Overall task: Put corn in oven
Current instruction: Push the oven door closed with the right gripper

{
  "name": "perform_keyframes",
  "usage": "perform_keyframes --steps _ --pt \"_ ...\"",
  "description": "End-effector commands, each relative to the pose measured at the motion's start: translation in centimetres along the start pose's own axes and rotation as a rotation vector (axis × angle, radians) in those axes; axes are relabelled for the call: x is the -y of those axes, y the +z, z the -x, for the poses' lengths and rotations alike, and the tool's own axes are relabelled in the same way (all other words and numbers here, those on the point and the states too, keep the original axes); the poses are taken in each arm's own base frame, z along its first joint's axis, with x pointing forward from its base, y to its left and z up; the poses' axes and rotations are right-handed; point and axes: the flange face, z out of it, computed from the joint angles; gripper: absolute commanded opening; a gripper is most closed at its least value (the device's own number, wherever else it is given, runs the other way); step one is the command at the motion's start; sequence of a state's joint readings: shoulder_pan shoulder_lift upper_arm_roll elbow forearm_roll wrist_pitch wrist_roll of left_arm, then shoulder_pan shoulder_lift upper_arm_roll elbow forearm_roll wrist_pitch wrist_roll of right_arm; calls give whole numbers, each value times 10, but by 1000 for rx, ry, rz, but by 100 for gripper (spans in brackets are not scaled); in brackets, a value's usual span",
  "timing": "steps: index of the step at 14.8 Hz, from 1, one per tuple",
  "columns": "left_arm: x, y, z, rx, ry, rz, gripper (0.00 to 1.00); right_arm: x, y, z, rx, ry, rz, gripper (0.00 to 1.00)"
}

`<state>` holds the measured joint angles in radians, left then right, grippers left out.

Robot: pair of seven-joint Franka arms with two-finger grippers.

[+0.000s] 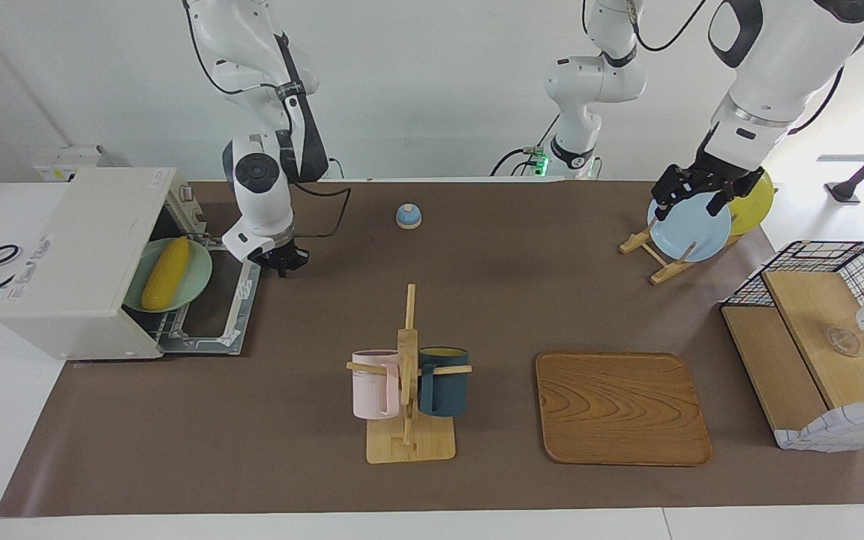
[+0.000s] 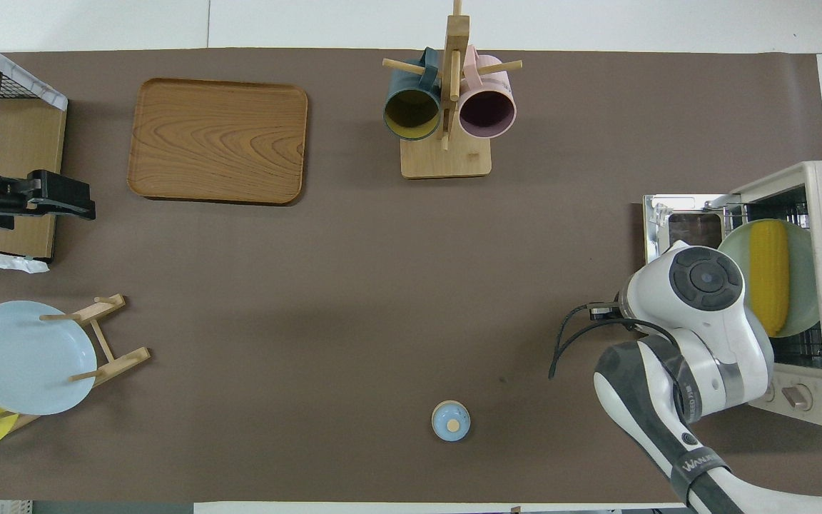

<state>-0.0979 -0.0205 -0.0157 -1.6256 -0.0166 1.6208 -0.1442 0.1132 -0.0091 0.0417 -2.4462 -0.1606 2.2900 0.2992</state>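
The corn (image 1: 166, 273) lies on a pale green plate (image 1: 198, 279) on the rack of the open oven (image 1: 79, 259), door (image 1: 241, 296) down. It looks smooth, rigid, light and likely to roll; judged best gripped across its middle, at the widest part. The right claw (image 1: 280, 264) hangs empty over the desk (image 1: 252, 450) beside the door; its opening cannot be told. The left claw (image 1: 694, 196), fingers spread, waits near the wooden shelf. Legible writing: "WANUE…" on the right arm's band; the oven's labels are unreadable.
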Motion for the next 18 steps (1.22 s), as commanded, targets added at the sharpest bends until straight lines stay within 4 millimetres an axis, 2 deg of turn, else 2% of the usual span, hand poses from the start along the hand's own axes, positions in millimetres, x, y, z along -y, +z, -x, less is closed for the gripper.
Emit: perform_keyframes --steps 1,4,6,9,10,12,15,18 --pt "-1 -2 -1 -11 1 10 100 -17 4 19 -7 22 -17 0" --pt "-2 -2 -1 -12 3 10 100 -20 5 20 3 17 -2 0" --pt "-2 -1 -1 -11 3 10 100 -34 6 17 -3 5 42 0" --pt "-1 -2 -1 -12 1 10 100 -45 -3 10 -22 -62 158 0" --pt "-1 -2 -1 -12 1 10 100 -52 -9 4 -19 -72 195 0" --pt "-1 -2 -1 -12 1 10 100 -59 -36 -12 -10 -77 251 0" --pt "-2 -1 -1 -11 3 10 100 -77 -86 -34 17 -128 309 0" --pt "-2 -1 -1 -11 3 10 100 -113 -106 -40 20 -187 302 0"
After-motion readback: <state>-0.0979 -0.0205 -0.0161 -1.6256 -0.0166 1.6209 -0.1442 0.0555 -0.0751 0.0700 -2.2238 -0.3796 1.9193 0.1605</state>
